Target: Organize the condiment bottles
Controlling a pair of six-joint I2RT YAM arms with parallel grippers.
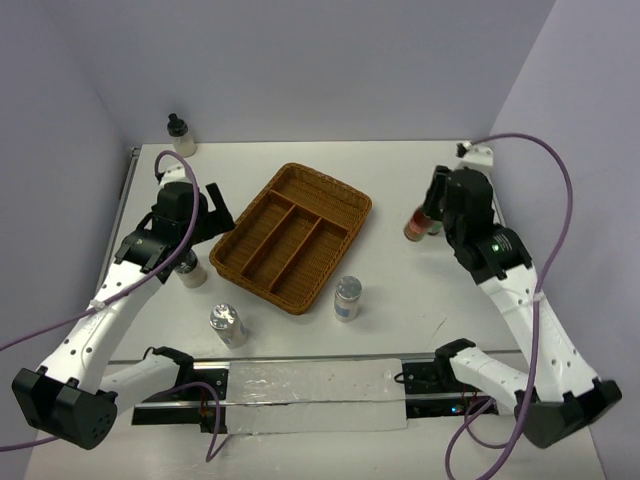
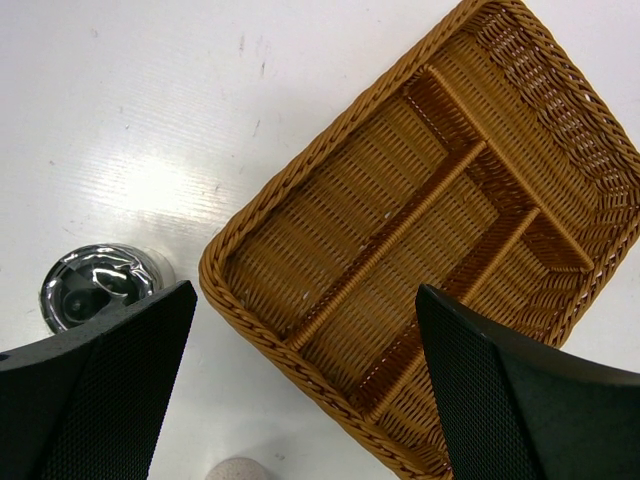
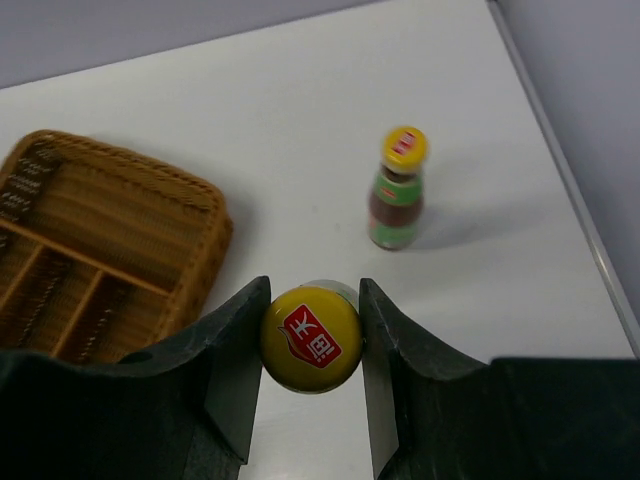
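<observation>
My right gripper (image 3: 312, 300) is shut on the yellow cap of a red sauce bottle (image 3: 311, 337) that hangs over the table right of the tray; from above this bottle (image 1: 414, 226) shows under the gripper (image 1: 430, 205). A second red sauce bottle (image 3: 398, 190) stands upright beyond it, near the table's right edge. My left gripper (image 2: 305, 400) hangs open over the tray's near-left corner, holding nothing. A silver-lidded shaker (image 2: 100, 285) stands by its left finger. From above, two shakers (image 1: 228, 325) (image 1: 347, 298) stand in front of the tray, one cream bottle (image 1: 194, 274) stands under the left arm, and another (image 1: 181, 135) stands at the back left.
The brown wicker three-slot tray (image 1: 345, 197) lies tilted in the middle of the table with nothing in its slots. The table's right edge (image 3: 575, 190) runs close to the far sauce bottle. Purple cables arc over both arms.
</observation>
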